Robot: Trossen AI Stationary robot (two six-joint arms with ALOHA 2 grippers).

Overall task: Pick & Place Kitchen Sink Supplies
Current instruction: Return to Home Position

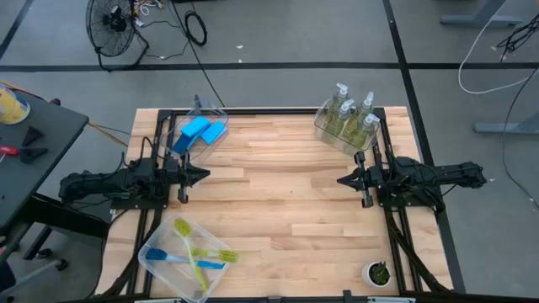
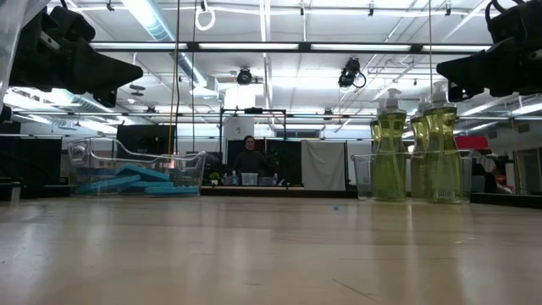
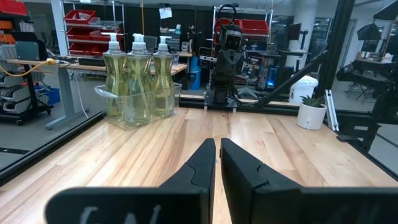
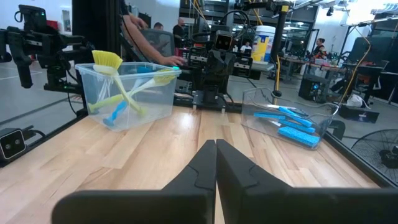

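The clear pump bottles (image 1: 349, 114) of yellow-green soap are standing upright, packed together in a clear bin (image 1: 318, 119) at the upper right of the overhead frame. The flat blue sponges (image 1: 202, 131) are lying side by side in a second bin (image 1: 221, 112) at upper left. The long-handled brushes (image 1: 192, 252), yellow-green and blue, are lying crossed in a third bin (image 1: 164, 273) at lower left.

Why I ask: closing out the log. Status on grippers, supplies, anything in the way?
Left gripper shut, empty, left side. Right gripper shut, empty, right side. Soap bottles, sponges, brushes all binned. Nothing in the way.
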